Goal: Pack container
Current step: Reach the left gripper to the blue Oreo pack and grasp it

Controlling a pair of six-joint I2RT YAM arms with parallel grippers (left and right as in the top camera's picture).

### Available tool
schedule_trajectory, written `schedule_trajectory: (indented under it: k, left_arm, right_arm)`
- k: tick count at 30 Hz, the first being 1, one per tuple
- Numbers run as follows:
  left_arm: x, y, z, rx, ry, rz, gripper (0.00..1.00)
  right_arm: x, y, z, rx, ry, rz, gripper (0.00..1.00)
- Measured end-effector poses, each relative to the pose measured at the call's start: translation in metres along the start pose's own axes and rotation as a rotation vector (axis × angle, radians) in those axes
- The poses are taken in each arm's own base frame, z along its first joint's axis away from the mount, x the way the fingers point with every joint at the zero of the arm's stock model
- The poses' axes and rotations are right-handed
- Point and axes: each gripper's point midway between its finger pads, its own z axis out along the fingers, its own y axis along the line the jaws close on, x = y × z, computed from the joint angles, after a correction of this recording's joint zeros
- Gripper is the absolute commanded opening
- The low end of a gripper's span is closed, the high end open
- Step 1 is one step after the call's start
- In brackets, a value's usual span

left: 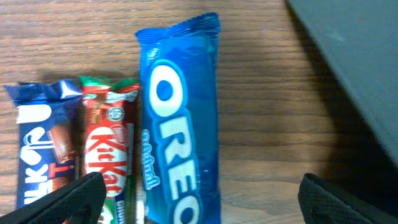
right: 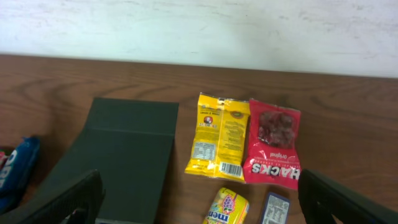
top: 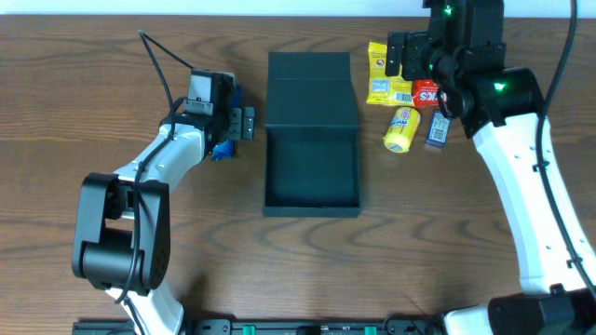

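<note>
Wooden table [left: 261, 93] bears Oreo [left: 180, 124], KitKat [left: 109, 155], Hacks [right: 273, 149] packets; left hand [left: 202, 199], right hand [right: 199, 199] gape empty.

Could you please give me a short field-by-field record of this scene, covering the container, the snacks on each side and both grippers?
container: dark box at table centre, lid folded back, nothing seen inside
snacks to its left: Oreo, KitKat, blue bar, side by side
snacks to its right: yellow packet, Hacks packet, yellow roll, blue packet
left gripper: fingers open, above the left snacks, holding nothing
right gripper: fingers open, above the right snacks, holding nothing
</note>
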Motion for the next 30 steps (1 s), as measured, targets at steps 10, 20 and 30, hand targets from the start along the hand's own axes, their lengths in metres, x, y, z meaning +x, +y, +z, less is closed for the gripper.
schedule_trajectory:
  k: [10, 20, 30]
  left_arm:
    - [0.015, -0.001, 0.016, 0.009, 0.049, -0.024, 0.75]
    - [0.017, -0.001, 0.018, 0.011, 0.054, -0.024, 0.69]
    - [0.025, 0.001, 0.026, 0.005, 0.077, -0.026, 0.51]
  right_arm:
    - [0.002, 0.0, 0.0, -0.003, 0.009, -0.001, 0.99]
    - [0.002, 0.0, 0.0, -0.003, 0.01, -0.001, 0.99]
    - [0.003, 0.0, 0.0, -0.002, 0.014, -0.001, 0.99]
